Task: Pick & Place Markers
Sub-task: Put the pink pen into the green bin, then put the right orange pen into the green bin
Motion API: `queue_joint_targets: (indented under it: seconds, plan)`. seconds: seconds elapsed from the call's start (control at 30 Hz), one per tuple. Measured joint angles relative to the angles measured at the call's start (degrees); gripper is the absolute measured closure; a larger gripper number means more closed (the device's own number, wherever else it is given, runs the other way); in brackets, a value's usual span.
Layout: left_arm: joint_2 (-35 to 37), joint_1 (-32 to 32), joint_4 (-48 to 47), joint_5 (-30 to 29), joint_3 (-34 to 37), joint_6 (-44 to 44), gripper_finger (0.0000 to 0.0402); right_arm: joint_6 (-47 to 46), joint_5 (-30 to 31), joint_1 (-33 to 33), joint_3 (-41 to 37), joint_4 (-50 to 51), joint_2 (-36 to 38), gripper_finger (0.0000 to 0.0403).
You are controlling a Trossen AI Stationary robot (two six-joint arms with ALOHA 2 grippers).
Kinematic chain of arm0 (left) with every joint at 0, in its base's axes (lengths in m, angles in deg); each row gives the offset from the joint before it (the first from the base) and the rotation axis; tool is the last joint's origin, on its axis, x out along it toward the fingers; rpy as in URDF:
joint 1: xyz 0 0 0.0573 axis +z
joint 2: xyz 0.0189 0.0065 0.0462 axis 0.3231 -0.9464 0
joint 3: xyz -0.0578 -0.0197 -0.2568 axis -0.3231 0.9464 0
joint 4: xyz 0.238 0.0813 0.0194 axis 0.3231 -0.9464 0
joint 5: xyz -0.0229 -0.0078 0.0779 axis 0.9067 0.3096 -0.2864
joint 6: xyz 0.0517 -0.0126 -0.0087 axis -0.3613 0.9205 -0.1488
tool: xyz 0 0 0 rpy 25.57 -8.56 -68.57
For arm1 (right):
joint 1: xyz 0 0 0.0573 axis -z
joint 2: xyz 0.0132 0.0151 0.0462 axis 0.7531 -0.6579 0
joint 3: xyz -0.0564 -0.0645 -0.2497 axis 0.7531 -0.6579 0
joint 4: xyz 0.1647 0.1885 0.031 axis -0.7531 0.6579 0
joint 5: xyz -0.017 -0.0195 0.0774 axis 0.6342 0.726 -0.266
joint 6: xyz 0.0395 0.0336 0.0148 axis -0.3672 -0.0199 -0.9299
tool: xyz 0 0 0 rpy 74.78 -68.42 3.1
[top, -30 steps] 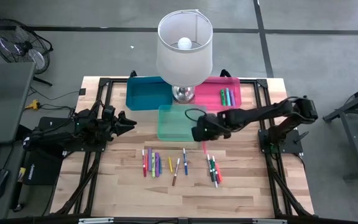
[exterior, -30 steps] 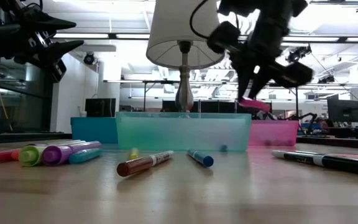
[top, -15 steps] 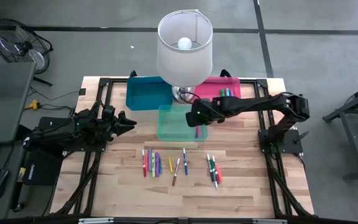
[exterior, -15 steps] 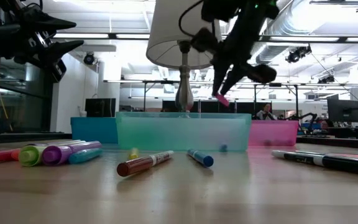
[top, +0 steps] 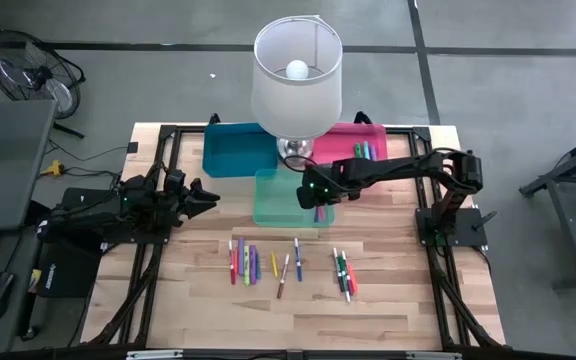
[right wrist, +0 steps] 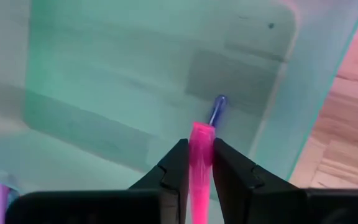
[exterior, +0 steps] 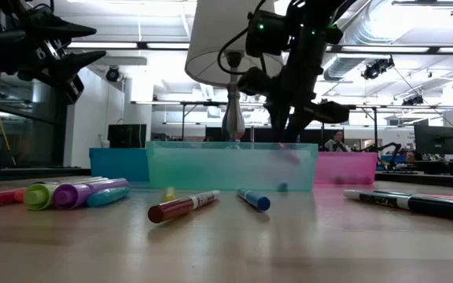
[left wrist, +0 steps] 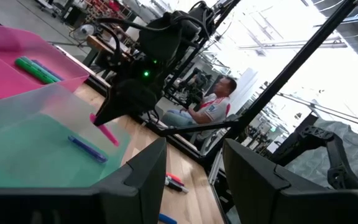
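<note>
We see the right claw (right wrist: 194, 163) pinching a thin, bright pink marker (right wrist: 199, 155) over the green bin (top: 273, 200), where a blue marker (right wrist: 217, 109) lies. More markers (top: 245, 262) lie on the table (top: 388, 300). The left claw (top: 203, 195) waits spread apart.

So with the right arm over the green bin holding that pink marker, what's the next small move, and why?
Probably open the jaws and let go. The right gripper holds the pink marker pointing down over the green bin, where a blue marker already lies, so it should drop inside.
</note>
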Motion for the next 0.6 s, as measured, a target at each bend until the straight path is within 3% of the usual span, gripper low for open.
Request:
queue_joint_targets:
  seconds: [0.6]
  plan:
    - [-0.02, 0.00, -0.02, -0.02, 0.00, 0.01, 0.0246, 0.28, -1.32, -0.96, 0.00, -0.43, 1.46, 0.0267]
